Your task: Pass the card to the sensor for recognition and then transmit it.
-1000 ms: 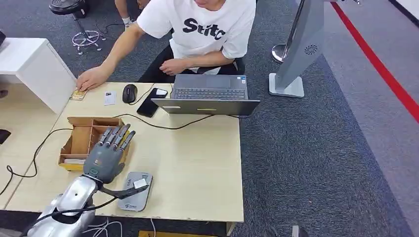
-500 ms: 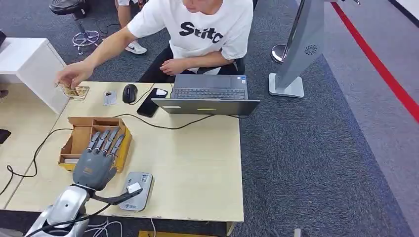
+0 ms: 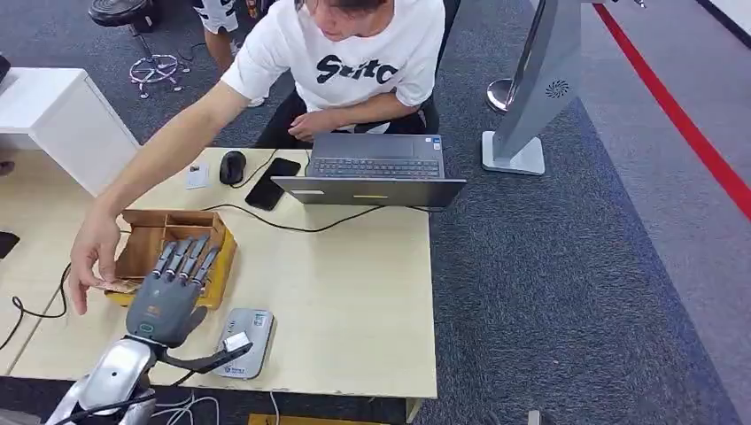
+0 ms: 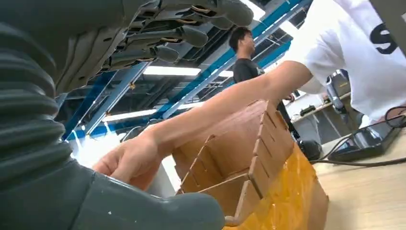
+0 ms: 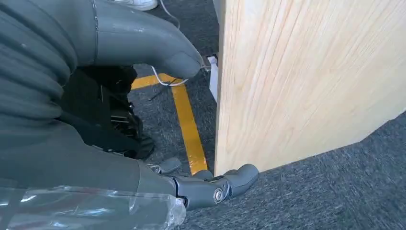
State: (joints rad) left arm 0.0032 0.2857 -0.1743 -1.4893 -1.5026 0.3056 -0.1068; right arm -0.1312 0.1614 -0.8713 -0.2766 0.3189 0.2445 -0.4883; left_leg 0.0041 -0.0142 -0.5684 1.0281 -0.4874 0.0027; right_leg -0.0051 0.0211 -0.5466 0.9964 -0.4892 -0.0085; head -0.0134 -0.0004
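My left hand (image 3: pixel 168 297) hovers empty, fingers straight and apart, over the wooden divider box (image 3: pixel 142 248). A person's hand (image 3: pixel 93 257) holds a card (image 3: pixel 118 285) at the box's near corner. My right hand (image 5: pixel 143 120) hangs beside the table edge (image 5: pixel 287 86), fingers loosely apart, holding nothing.

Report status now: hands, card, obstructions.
Left hand open above brown divided wooden box. Right hand hangs empty. Person's hand holds card at box.

**Even indoor light, glare in the wrist view**

The head view is bright and evenly lit, with soft, faint shadows on the table (image 3: pixel 354 283). The left wrist view looks up at ceiling strip lights (image 4: pixel 170 71) that blow out; the nearby left hand (image 4: pixel 95 72) is blurred.
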